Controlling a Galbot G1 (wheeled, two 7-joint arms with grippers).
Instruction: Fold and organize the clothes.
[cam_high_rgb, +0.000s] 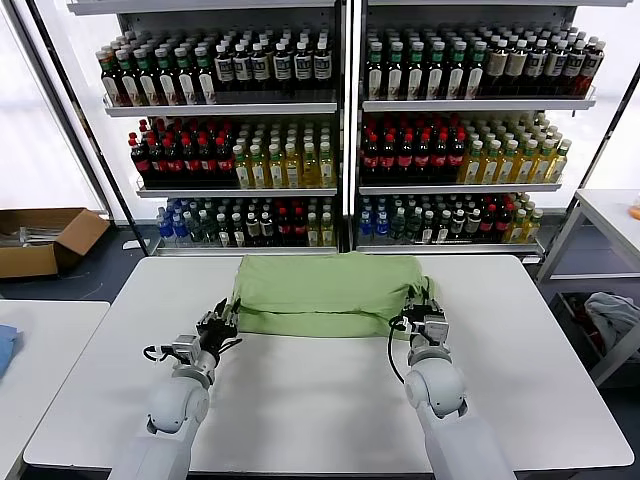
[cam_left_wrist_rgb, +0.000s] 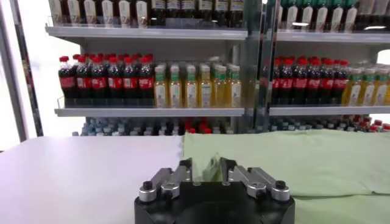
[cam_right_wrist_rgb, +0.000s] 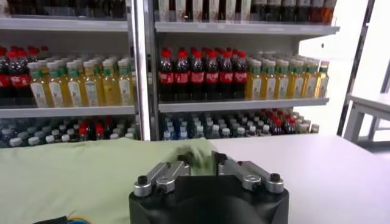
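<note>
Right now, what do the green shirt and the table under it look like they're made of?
Green shirt: soft matte fabric, probably cotton knit; it drapes and creases along the fold.
Table: hard, smooth white top, likely laminate or painted board; flat with a faint sheen. Neither can be confirmed by look alone.

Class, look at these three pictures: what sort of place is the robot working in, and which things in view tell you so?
Probably a mock shop or a test lab dressed as one. Tall shelves behind the white table hold rows of bottled drinks, while an open cardboard box sits on the floor. A green shirt lies on the table.
</note>
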